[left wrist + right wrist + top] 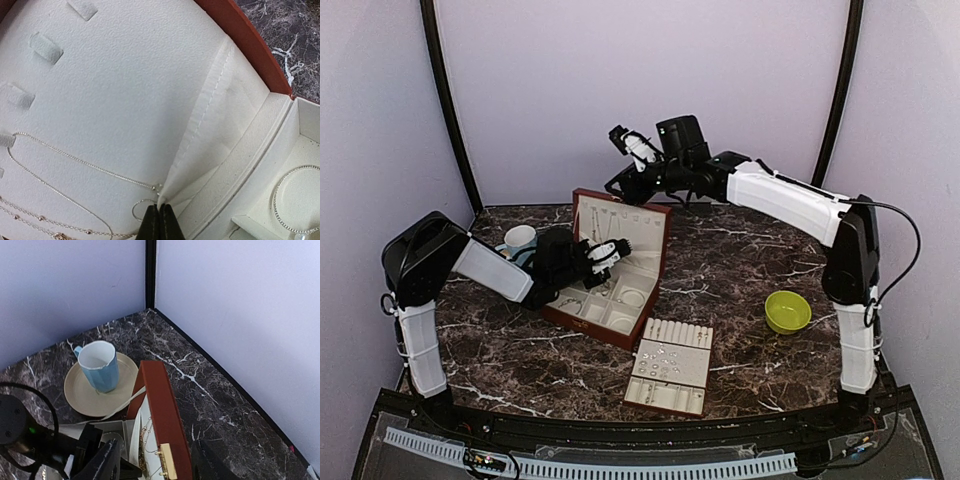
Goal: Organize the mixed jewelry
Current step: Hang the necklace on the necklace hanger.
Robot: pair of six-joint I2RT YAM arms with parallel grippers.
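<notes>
The reddish-brown box [582, 318] stands open, its lid [161, 405] upright. Thin silvery chains [75, 161] hang on the lid's cream lining, with a small ring [141, 210] beside my fingertips. A hoop bracelet [295, 200] lies in a compartment. My left gripper [161, 222] is inside the box [612, 250], its jaws shut, pinching the edge of the lining's cream pocket flap [200, 150]. My right gripper [157, 465] is open and hangs above the lid's top edge by the gold clasp [167, 462]; it shows in the top view [625, 188]. Small silvery pieces [665, 362] lie in the ring tray [692, 400].
A blue mug [99, 365] on a beige saucer [80, 392] stands behind the box on the left. A green bowl [787, 312] sits at the right. Purple walls close the back and sides.
</notes>
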